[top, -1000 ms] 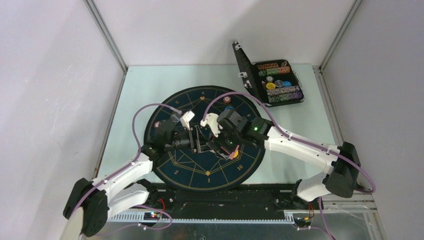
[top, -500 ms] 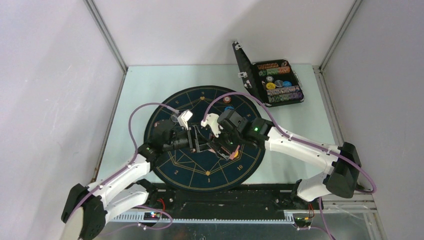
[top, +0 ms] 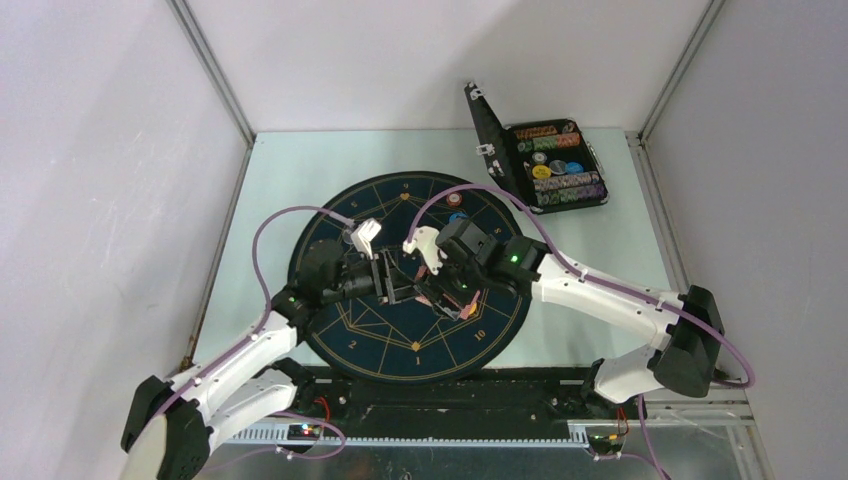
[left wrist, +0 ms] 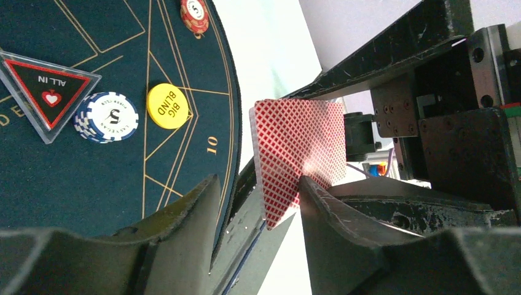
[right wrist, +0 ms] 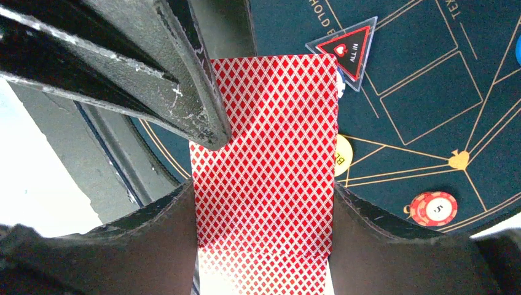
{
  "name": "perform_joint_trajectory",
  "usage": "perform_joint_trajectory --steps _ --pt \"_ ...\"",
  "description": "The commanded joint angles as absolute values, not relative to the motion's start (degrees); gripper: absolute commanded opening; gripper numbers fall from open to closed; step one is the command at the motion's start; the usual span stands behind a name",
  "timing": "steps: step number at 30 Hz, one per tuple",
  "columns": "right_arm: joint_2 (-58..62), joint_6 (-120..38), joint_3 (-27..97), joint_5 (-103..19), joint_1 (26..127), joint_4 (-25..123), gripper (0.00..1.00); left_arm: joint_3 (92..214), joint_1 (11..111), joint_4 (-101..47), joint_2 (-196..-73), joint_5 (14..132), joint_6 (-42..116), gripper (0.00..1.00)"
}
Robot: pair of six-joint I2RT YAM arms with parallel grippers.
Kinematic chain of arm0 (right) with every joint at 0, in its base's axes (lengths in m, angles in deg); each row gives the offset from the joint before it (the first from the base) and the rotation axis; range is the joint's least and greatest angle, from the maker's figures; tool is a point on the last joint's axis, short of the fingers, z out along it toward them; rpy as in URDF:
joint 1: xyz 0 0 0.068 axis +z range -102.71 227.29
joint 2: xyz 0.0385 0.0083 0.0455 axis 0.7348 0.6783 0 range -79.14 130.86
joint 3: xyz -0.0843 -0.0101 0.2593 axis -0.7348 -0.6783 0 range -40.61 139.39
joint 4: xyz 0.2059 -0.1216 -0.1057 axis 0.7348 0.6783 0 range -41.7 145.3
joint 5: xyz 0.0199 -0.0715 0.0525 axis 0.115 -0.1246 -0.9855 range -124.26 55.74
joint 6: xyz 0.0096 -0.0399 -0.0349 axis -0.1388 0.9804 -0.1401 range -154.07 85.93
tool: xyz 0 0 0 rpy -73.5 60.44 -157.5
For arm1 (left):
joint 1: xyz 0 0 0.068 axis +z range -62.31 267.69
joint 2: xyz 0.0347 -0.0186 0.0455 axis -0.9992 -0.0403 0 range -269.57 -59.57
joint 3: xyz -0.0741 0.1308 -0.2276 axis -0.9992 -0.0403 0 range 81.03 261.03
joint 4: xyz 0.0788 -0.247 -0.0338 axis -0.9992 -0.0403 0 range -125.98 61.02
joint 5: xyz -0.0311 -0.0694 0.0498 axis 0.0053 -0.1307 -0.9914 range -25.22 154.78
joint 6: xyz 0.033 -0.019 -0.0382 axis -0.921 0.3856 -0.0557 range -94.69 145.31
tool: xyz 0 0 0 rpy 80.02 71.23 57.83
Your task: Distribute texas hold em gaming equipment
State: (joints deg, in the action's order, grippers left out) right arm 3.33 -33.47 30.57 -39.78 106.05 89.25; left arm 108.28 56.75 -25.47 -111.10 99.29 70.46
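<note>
1. Above the dark-blue mat [top: 400, 345], the right gripper [right wrist: 264, 206] clamps a red-backed card stack [right wrist: 270, 117] between both fingers.
2. The left gripper [left wrist: 258, 184] stands partly open around the stack's edge; one finger [left wrist: 332, 215] seems to touch it.

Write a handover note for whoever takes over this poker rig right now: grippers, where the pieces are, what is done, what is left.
Right gripper: shut on the red-backed deck, held above the mat.
Left gripper: open, jaws straddling the deck's edge.
Done: ALL IN marker, blue-white chip, BIG BLIND disc and red chip lie on the mat.
Left: deal the cards; no dealt card in view. More chips sit in the case.
</note>
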Motion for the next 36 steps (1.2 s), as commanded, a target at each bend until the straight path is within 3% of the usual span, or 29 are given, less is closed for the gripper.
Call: perform_joint_trajectory --steps 1,13,25,36 --pt "0.79 -33.81 31.29 -39.27 106.18 86.05 0.00 108.96 57.10 -22.84 -110.47 100.59 71.51 0.51" --pt "0.57 -34.95 30.70 -38.91 105.97 86.71 0.00 109.94 57.66 -27.71 -108.62 95.75 69.80 0.36" --pt "1.02 -36.38 30.54 -37.70 105.00 87.46 0.00 111.13 61.62 -31.97 -105.99 95.39 69.05 0.01" --pt "1.23 -38.68 29.82 -32.26 103.19 87.59 0.00 109.66 65.68 -32.64 -100.83 94.97 70.92 0.00"
